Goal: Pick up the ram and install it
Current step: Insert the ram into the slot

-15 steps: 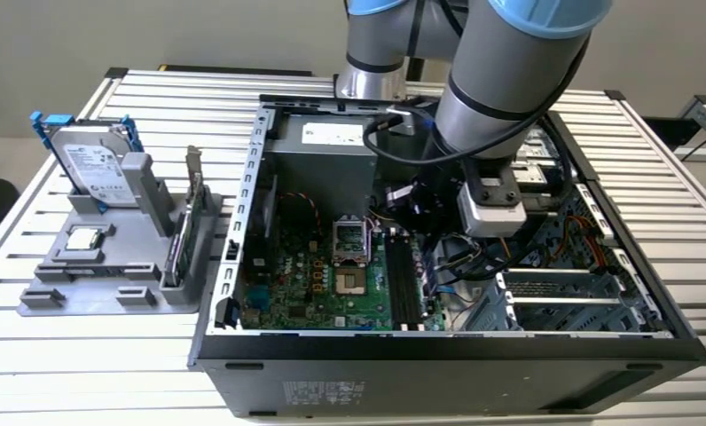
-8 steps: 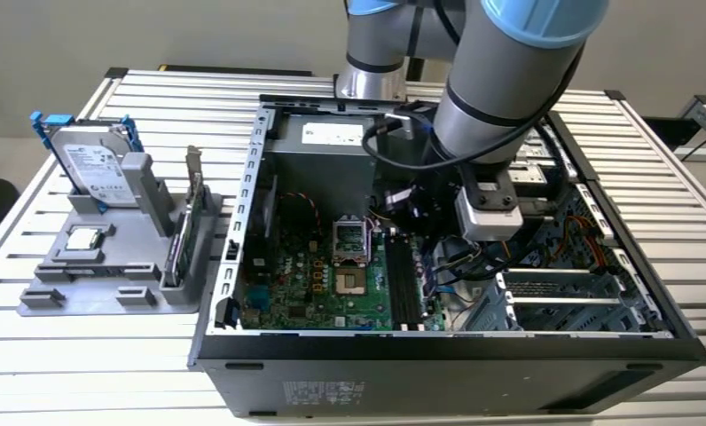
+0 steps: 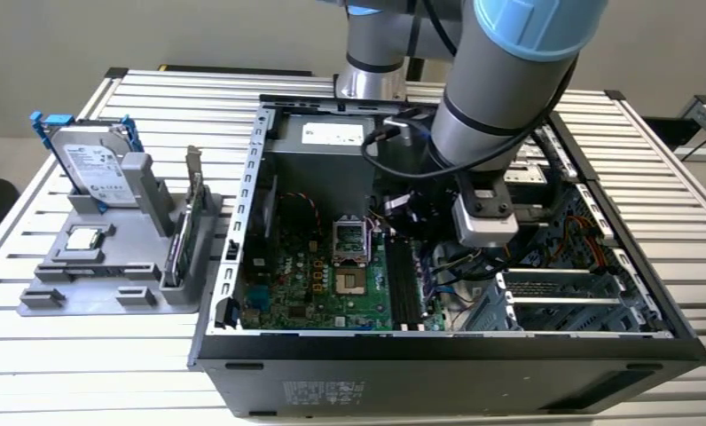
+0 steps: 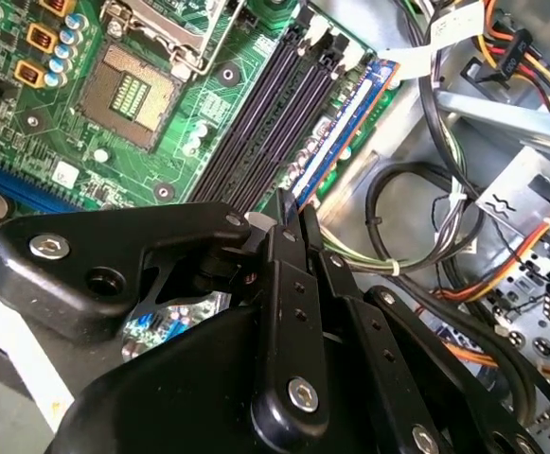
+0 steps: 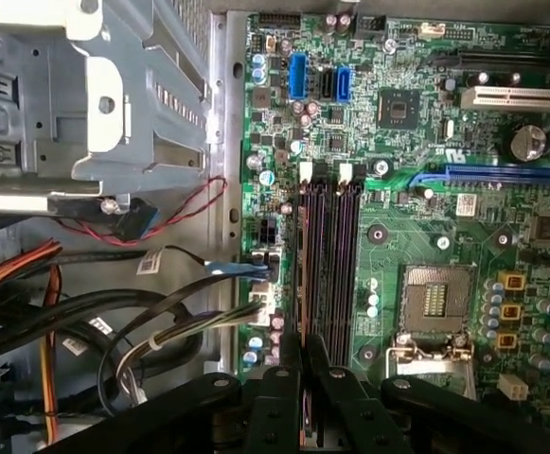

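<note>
Blue-black ram hangs on edge over the motherboard, your pincer clenched on its near end, black slots just beside it, cables on its other side.

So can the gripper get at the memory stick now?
Probably yes: the gripper is inside the open case, its fingertips at the end of the memory stick hanging beside the slots, clenched on it.
</note>
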Motion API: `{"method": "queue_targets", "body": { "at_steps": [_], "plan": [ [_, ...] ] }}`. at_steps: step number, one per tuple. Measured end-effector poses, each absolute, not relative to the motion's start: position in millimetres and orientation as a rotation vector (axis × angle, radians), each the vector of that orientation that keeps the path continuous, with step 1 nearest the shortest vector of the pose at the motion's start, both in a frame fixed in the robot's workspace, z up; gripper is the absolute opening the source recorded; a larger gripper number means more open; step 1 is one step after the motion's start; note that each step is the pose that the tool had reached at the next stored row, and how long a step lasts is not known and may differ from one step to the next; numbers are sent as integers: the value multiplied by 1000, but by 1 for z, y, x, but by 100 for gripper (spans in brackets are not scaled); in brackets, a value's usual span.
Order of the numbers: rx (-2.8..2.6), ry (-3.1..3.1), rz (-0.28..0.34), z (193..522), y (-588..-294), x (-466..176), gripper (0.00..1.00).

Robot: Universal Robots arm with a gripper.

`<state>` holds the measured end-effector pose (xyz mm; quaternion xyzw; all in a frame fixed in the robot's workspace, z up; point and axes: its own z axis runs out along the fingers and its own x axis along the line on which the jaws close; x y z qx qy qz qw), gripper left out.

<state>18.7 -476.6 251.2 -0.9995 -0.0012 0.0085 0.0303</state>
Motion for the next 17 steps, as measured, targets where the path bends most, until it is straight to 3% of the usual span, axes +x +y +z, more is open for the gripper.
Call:
{"method": "queue_targets", "body": {
  "at_steps": [17],
  "plan": [
    [-3089,11,26,237,-478,19,0]
  ]
}}
